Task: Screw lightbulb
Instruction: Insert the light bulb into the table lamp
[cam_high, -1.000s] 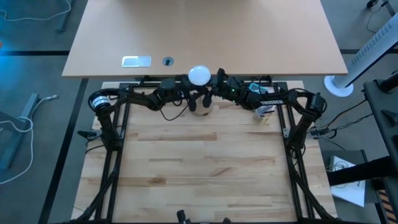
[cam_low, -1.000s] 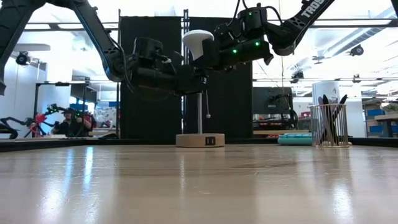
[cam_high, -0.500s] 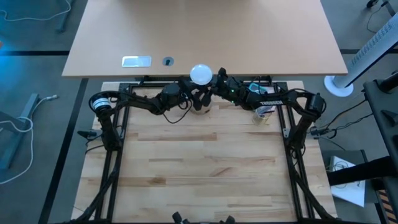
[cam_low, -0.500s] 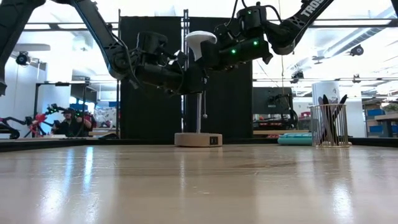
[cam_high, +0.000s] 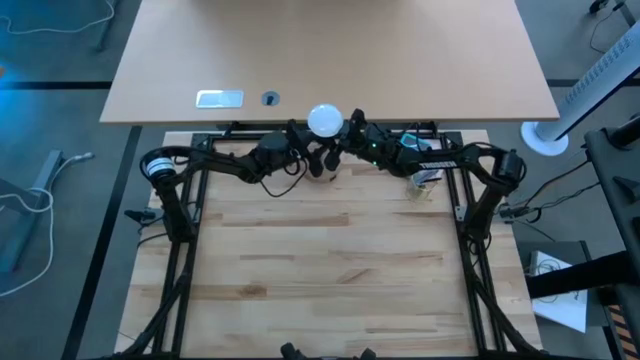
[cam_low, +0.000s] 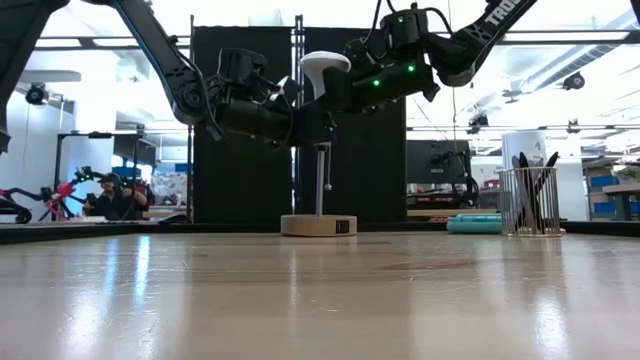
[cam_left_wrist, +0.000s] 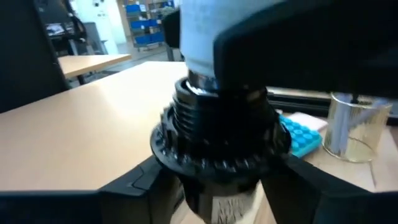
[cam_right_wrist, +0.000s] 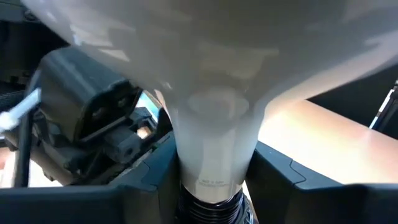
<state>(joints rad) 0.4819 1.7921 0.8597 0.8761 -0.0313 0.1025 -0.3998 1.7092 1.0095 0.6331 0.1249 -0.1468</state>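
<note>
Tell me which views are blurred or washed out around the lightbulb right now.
Left wrist view: everything close is soft, the black threaded socket and the lightbulb neck both blurred. Right wrist view: the lightbulb's globe fills the top, out of focus and shaded dull grey. Low view: bright room backlighting leaves the left gripper and right gripper as silhouettes. High view: evenly lit.

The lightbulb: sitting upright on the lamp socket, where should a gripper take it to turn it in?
Grip the lightbulb at its narrow neck from the side, as the right gripper does: the neck is slim and straight, the globe wide and smooth. The left gripper steadies the black socket.
</note>
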